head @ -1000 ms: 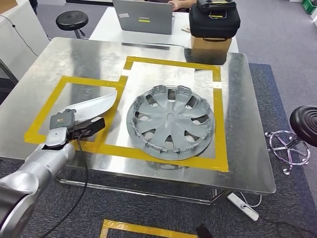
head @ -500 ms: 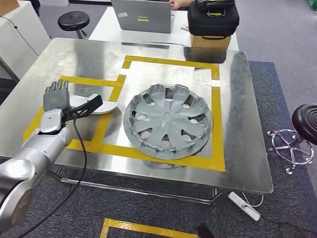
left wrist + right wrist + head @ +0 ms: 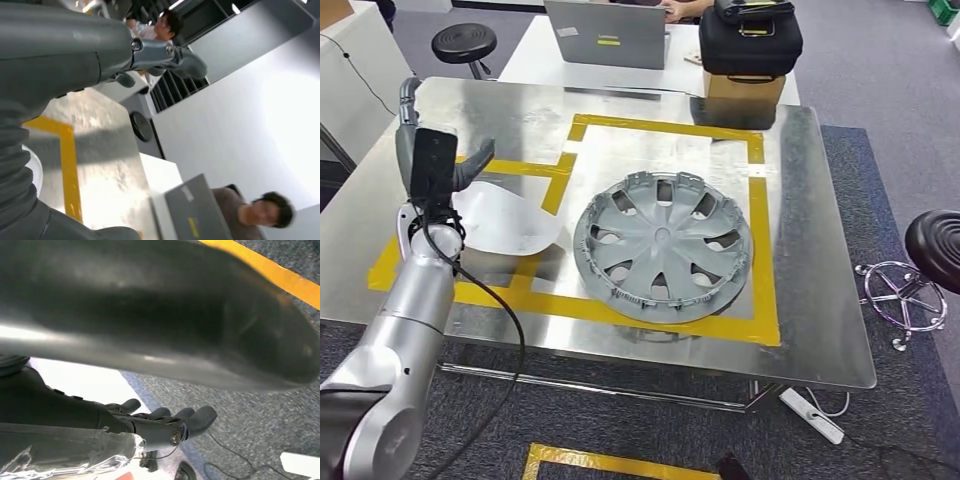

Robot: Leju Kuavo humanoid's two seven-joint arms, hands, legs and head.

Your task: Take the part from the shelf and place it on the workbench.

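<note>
L hand (image 3: 433, 165): raised above surface (image 3: 803, 250), fingers apart, holds nothing
Part (image 3: 501, 220): flat on surface, beside hubcap (image 3: 663, 245)
R hand (image 3: 166, 422): fingers extended, nothing held

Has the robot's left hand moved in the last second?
Yes. The left hand has risen off the pale curved part, which now lies flat inside the yellow tape box on the workbench.
</note>
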